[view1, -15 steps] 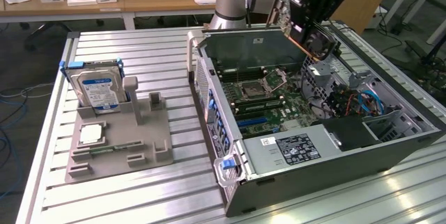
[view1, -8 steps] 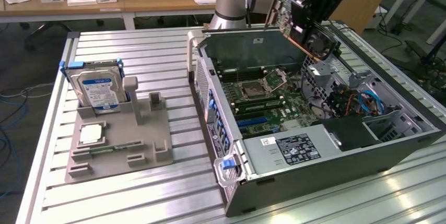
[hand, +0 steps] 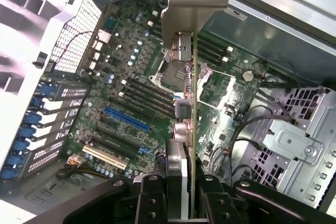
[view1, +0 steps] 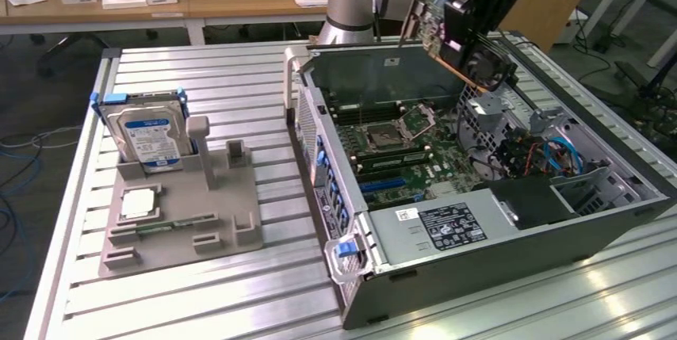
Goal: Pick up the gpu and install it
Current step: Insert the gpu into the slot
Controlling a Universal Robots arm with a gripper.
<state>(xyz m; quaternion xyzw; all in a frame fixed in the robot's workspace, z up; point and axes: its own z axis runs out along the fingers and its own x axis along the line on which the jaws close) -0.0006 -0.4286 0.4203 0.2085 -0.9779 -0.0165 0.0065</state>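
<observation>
On the exterior view's left, a matte grey plastic fixture (view1: 212, 213) on the ribbed aluminium table (view1: 212, 78). Holds 1 silver hard drive (view1: 148, 135) upright, blue-white label outward, and 1 small square processor chip (view1: 139, 204) lying flat.

Further right, an open grey sheet-metal computer case (view1: 476, 276) with a green motherboard (view1: 407, 150) inside. Above its far corner, the gpu (view1: 434, 35), tilted in the black gripper (view1: 476, 27), clear of the board.

From the wrist: the gpu (hand: 186, 77) edge-on, a thin green card with a silver bracket (hand: 191, 3) at the far end. Hangs over the motherboard (hand: 131, 77) and its long black and blue slots (hand: 126, 119), unseated. Gripper (hand: 181, 195) narrowed, black fingers (hand: 152, 203) pressed to the card's 2 faces.
</observation>
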